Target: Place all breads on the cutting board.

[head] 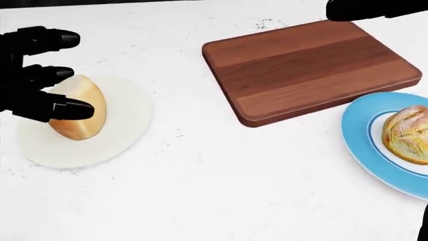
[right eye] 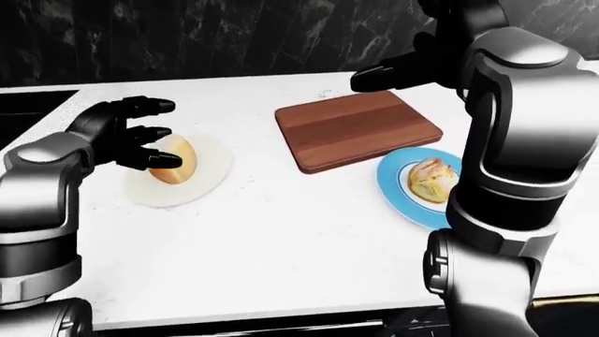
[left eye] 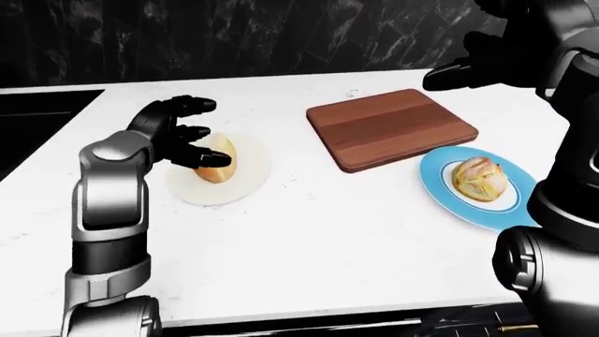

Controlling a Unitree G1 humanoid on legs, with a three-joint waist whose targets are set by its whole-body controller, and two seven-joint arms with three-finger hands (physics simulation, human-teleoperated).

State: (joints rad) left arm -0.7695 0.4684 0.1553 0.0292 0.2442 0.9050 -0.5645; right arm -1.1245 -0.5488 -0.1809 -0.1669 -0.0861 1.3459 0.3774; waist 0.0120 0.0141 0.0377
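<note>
Two breads sitting on plates, none on the cutting board [head: 311, 70]. Left hand [head: 36, 75] reaching with spread fingers around the round bread roll [head: 80, 115] on the white plate [head: 120, 130], not gripping it. Sugary bun [left eye: 479, 177] lying on the blue plate [left eye: 440, 175], just beside the board. Right hand [right eye: 398, 70] hovering above the board's top edge, fingers loose, holding nothing.

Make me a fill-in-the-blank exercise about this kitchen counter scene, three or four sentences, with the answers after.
1. The bread roll beside the left hand lies on a ____ plate.
2. The sugar-dusted bun sits on a ____ plate.
3. The number of breads on the cutting board is ____.
4. The left hand's fingers are ____ around the roll, not closed.

Missing words: white; blue; zero; open
</note>
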